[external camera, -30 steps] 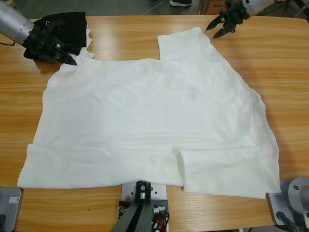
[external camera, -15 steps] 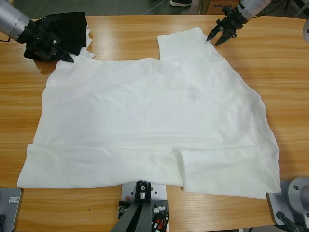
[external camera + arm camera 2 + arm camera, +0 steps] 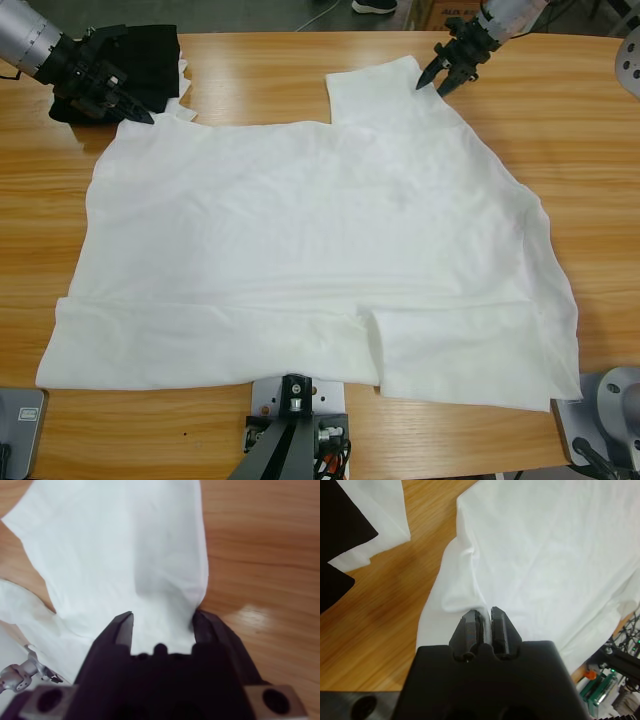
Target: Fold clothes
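Note:
The white T-shirt [image 3: 310, 250] lies spread flat over most of the wooden table [image 3: 590, 150], its bottom hem folded up along the near edge. My left gripper [image 3: 140, 117] is at the shirt's far left corner. In the left wrist view the left gripper [image 3: 484, 616] is shut, pinching a puckered edge of the T-shirt [image 3: 560, 555]. My right gripper [image 3: 440, 82] is at the outer corner of the far sleeve [image 3: 385, 95]. In the right wrist view the right gripper [image 3: 162, 625] stands open, with the corner of the T-shirt [image 3: 125, 545] between its jaws.
A folded black garment [image 3: 150, 60] lies at the far left corner beside the left arm, also seen as the black garment [image 3: 335, 540]. A white flap of cloth [image 3: 182, 105] pokes out beside it. Bare wood shows along the table's right side.
The right gripper has come down and to the left from off the cloth onto the sleeve's corner. The left gripper has risen slightly at the shirt's corner.

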